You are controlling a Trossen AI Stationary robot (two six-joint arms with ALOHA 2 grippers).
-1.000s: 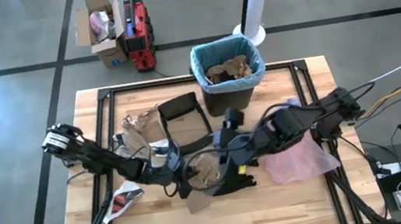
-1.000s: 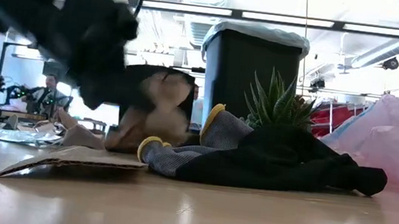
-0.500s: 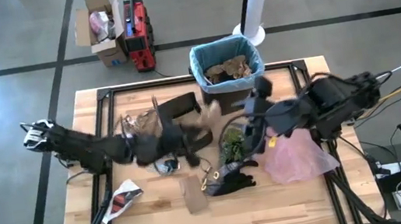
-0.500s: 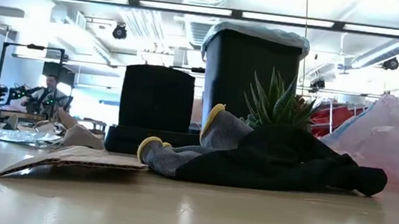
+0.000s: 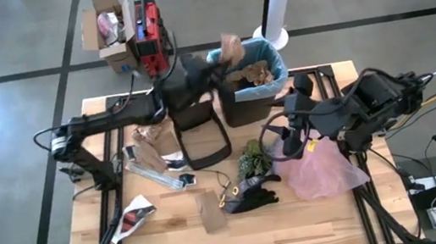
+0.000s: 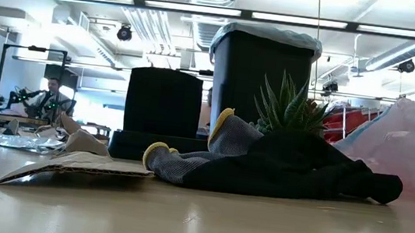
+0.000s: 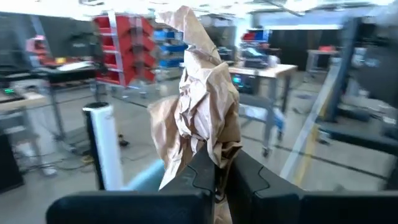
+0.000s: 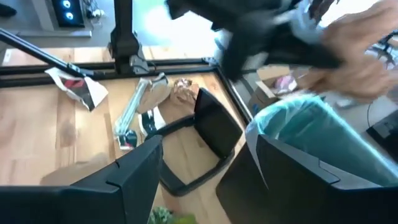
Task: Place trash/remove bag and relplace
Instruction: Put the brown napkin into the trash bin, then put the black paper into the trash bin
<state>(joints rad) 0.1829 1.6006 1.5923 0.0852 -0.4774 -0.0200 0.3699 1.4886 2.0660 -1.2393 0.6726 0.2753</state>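
Two arms are over the table. The left gripper (image 5: 221,55) is closed tightly on a crumpled brown paper piece (image 7: 200,118), high at the rim of the black bin (image 5: 237,106) lined with the teal bag (image 5: 279,72). The right gripper (image 8: 202,171) waits nearby, fingers wide apart and empty.

A: What lies past the right gripper (image 8: 205,180)?
B: Its two dark fingers stand apart, nothing between them. Beyond is the teal bag (image 8: 311,134) lining the bin, with a black frame (image 8: 199,140) lying on the wooden table (image 8: 37,130)
A: And higher up?
B: The other arm (image 8: 267,31), blurred, with brown paper (image 8: 364,46) beside it
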